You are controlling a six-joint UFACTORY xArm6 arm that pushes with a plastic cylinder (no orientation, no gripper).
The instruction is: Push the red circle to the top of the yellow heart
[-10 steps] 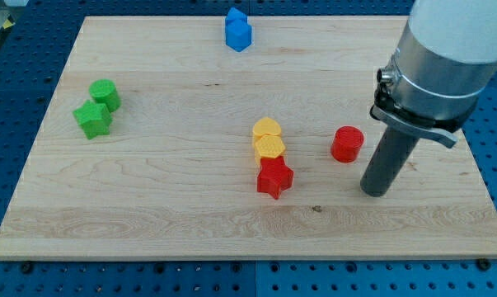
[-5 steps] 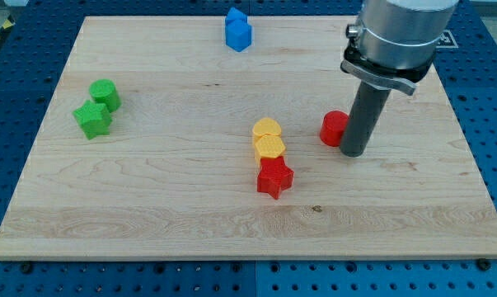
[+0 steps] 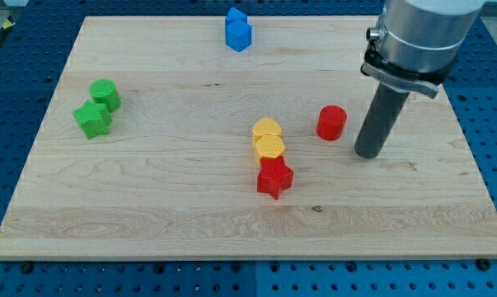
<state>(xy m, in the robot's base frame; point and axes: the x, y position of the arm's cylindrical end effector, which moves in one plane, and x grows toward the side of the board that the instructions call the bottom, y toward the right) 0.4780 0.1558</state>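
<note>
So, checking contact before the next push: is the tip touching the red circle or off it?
Off it. My tip sits to the view's right of the red circle, with bare board showing between them.

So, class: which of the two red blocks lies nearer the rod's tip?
The red circle, alone just left of my tip. The red star sits farther off, below the yellow blocks.
</note>
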